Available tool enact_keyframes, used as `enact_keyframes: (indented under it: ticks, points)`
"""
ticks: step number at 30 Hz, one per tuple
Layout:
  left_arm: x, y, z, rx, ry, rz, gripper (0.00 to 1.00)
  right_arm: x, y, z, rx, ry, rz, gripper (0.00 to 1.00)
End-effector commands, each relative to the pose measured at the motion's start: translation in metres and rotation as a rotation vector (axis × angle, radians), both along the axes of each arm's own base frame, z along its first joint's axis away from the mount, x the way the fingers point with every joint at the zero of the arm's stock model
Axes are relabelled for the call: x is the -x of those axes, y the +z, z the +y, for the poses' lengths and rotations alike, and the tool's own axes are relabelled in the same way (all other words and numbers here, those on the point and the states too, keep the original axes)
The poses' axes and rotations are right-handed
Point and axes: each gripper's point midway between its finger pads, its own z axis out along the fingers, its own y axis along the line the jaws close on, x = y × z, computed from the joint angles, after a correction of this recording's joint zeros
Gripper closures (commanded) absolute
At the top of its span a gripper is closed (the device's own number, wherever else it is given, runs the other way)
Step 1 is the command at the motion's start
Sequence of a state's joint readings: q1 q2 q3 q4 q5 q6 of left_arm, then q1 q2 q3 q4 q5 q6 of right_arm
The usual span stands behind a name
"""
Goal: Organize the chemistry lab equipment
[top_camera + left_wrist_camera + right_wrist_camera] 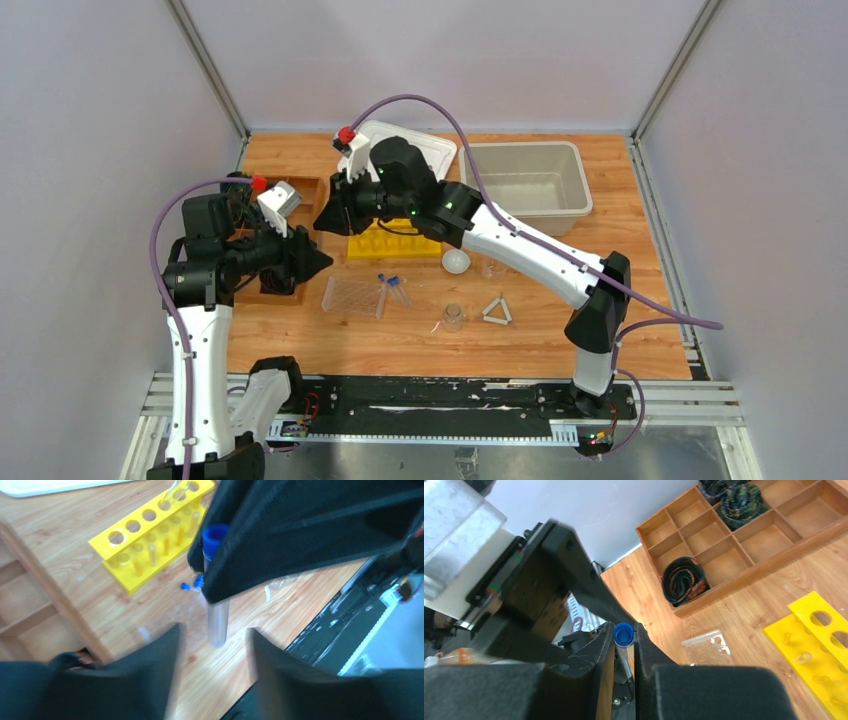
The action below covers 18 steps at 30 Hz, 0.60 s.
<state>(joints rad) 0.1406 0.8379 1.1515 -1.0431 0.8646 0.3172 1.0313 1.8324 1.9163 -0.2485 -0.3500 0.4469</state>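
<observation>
The right gripper (623, 642) is clenched on a blue-capped tube (218, 615) just under its cap. It holds the tube upright and off the table, so the bare lower end hangs between the spread fingers of the left gripper (214, 632), which grasp nothing. This is likely a handover to get a better hold for racking. Beyond them, the yellow test-tube rack (135, 550) carries what looks like one clear tube. The clear plastic rack (353, 296) looks unfilled, with two loose capped tubes (393, 287) lying at its edge. The wooden divided tray (749, 576) holds rolled-up patterned cloth, and the beige bin (520, 148) shows nothing inside.
</observation>
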Motion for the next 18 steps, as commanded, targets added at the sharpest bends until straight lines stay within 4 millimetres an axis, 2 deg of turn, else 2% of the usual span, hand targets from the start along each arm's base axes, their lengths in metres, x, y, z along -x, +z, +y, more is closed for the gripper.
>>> enact_keyframes:
  ticks: [1,2,3,6,11,13,18]
  points:
    - [-0.007,0.002,0.009,-0.031,0.055,0.001,0.16,-0.013,-0.001,-0.013,0.035,-0.041,-0.057,1.00]
    - [-0.010,0.002,0.012,-0.044,0.080,0.007,0.03,-0.016,-0.002,-0.016,0.041,-0.054,-0.068,1.00]
    - [-0.013,0.002,0.016,-0.056,0.106,0.012,0.00,-0.018,-0.004,-0.019,0.050,-0.064,-0.080,1.00]
    - [-0.021,0.003,0.028,-0.083,0.183,0.034,0.00,-0.028,-0.016,-0.031,0.084,-0.109,-0.131,1.00]
    - [-0.046,-0.006,0.057,-0.138,0.378,0.086,0.00,-0.037,-0.053,-0.042,0.119,-0.154,-0.209,1.00]
    - [-0.054,-0.012,0.070,-0.165,0.453,0.098,0.00,-0.036,-0.074,-0.042,0.125,-0.147,-0.221,1.00]
    - [-0.063,-0.028,0.088,-0.212,0.549,0.122,0.00,-0.023,-0.107,-0.019,0.064,-0.097,-0.353,1.00]
